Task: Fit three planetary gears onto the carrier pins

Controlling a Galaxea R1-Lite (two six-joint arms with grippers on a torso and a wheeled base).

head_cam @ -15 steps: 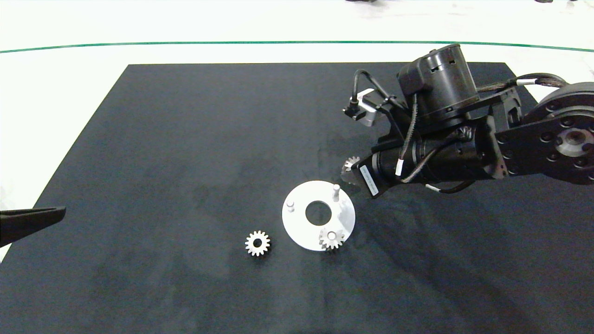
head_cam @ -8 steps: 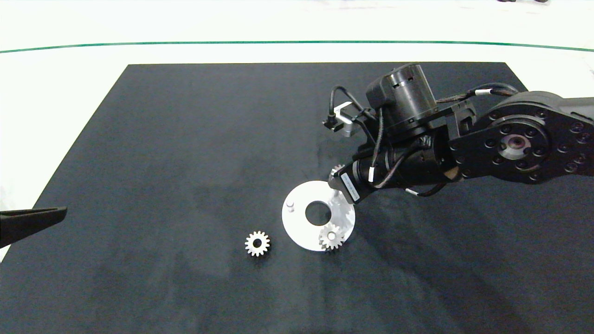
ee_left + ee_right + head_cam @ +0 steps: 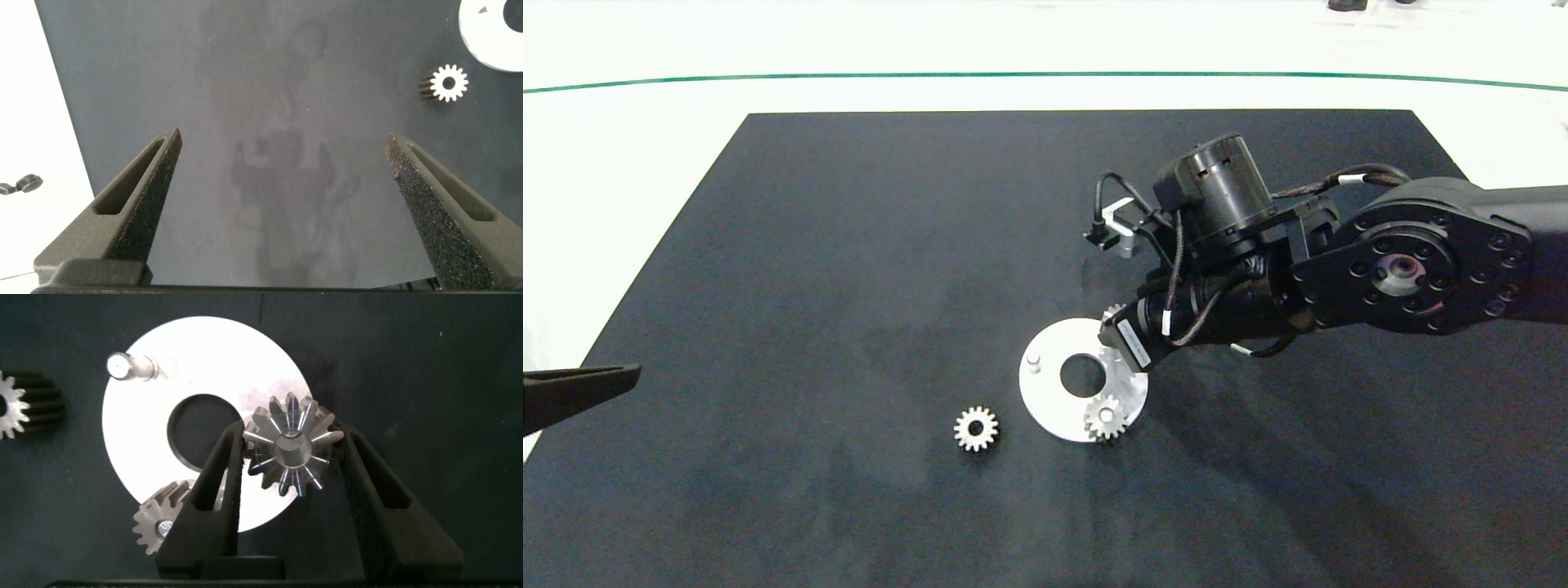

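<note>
On the black matte surface (image 3: pixel 849 245) the flat white round disc (image 3: pixel 1049 400) carries one seated silver-grey gear (image 3: pixel 1106 418), the right tool (image 3: pixel 288 457) pinches a second gear (image 3: pixel 290 449) over its pin, a third gear (image 3: pixel 976 428) lies loose beside the disc, and the left tool (image 3: pixel 282 188) hangs spread, idle.

A robotics lab bench is showing: black mat (image 3: pixel 849 245) lying on a white table (image 3: pixel 621 147) (green line (image 3: pixel 768 78) crossing it).

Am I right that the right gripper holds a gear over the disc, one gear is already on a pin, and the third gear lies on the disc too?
Not quite. The head view shows the third gear on the black mat, beside the disc. The right gripper does hold a gear over the disc, and one gear sits on a pin.
</note>
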